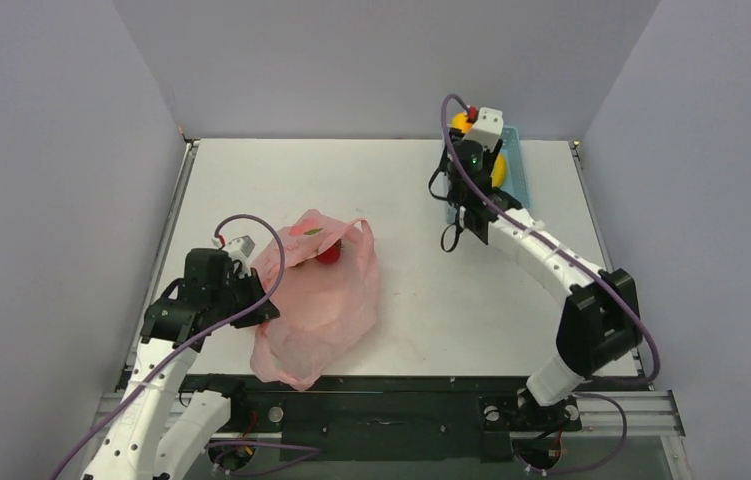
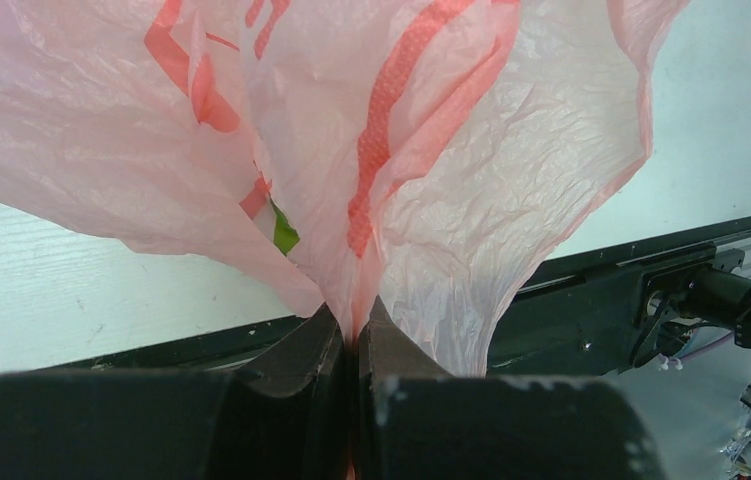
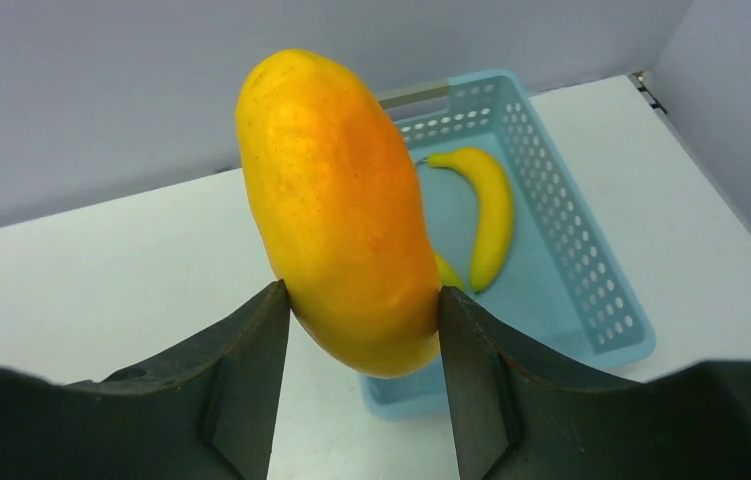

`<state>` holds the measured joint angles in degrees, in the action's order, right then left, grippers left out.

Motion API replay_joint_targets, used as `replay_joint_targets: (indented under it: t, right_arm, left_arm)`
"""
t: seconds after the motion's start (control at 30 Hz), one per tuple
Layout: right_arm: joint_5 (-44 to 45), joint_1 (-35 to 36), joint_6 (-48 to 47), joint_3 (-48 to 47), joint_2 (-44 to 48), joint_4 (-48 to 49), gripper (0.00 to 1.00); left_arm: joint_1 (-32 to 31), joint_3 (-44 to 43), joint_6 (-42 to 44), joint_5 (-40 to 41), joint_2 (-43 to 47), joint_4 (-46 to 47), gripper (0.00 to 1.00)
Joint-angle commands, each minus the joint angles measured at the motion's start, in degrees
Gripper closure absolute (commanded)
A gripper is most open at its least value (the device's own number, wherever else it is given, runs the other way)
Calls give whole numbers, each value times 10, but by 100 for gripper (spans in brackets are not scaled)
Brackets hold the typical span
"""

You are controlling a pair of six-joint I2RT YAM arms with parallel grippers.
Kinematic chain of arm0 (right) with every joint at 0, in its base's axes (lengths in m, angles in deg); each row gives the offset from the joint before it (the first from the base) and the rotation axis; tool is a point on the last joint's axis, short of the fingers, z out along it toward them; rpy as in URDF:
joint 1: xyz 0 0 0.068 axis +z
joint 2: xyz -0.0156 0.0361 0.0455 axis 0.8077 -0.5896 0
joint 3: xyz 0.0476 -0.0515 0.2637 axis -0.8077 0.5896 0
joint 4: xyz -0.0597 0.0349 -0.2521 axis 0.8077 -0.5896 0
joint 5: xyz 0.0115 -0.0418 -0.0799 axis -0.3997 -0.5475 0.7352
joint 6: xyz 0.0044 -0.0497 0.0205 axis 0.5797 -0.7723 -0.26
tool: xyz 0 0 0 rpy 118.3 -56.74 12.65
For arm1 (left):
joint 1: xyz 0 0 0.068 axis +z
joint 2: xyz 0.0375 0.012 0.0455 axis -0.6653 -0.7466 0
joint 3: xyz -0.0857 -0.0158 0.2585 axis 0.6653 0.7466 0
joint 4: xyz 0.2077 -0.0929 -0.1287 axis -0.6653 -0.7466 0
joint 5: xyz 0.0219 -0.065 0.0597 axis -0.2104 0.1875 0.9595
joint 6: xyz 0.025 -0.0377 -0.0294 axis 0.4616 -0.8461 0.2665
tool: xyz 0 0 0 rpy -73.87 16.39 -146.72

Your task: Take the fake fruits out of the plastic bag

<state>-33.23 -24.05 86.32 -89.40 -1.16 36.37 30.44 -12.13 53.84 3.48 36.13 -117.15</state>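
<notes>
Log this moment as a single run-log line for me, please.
left pincer: shut on bag | right pincer: shut on mango, by basket | banana: in basket | red apple: at bag mouth

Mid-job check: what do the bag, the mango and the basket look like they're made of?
Bag: thin plastic film, it seems; translucent pink, finely crinkled, gathered where the left pincer pinches it.
Mango: probably hard plastic; smooth, slight sheen, undented in the right pincer.
Basket: rigid moulded plastic by its look; light blue, matte, regular perforations.
</notes>
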Motion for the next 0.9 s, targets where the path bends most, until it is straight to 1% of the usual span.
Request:
replay_joint_targets:
  t: [0.0, 0.03, 0.07, 0.17, 0.2, 0.23, 0.27, 0.33, 0.43, 0.57, 0.87]
  right_arm:
    - [-50, -87, 89, -133, -96, -134, 100]
    - [-82, -114, 95, -158, -137, -168, 100]
    - [-98, -126, 103, -209, -156, -185, 100]
    - [-160, -171, 101, -306, -263, -258, 100]
    - [-171, -178, 93, -355, -283, -270, 100]
    - [-189, -189, 89, -377, -319, -294, 100]
    - [-197, -194, 81, -419, -336, -304, 100]
    - [-205, -207, 77, -469, -378, -331, 100]
    - [-210, -218, 72, -502, -416, -346, 100]
    - [-212, -220, 66, -532, -446, -357, 97]
    - [-215, -219, 94, -534, -474, -368, 88]
  left_arm:
    - [-2, -14, 7, -4, 10, 25, 99]
    - [-2, -14, 7, -4, 10, 24, 99]
    - [-2, -14, 7, -3, 9, 24, 99]
    - [-2, -14, 6, -2, 10, 25, 99]
    - [-2, -15, 7, -2, 10, 24, 99]
    - [-3, -14, 7, -3, 11, 24, 99]
    - [-3, -14, 7, -3, 11, 24, 99]
    - [-3, -15, 7, -4, 11, 23, 99]
    - [-2, -14, 7, -3, 9, 24, 99]
    - [-3, -14, 7, -4, 4, 25, 99]
    - [-3, -14, 7, -4, 9, 24, 99]
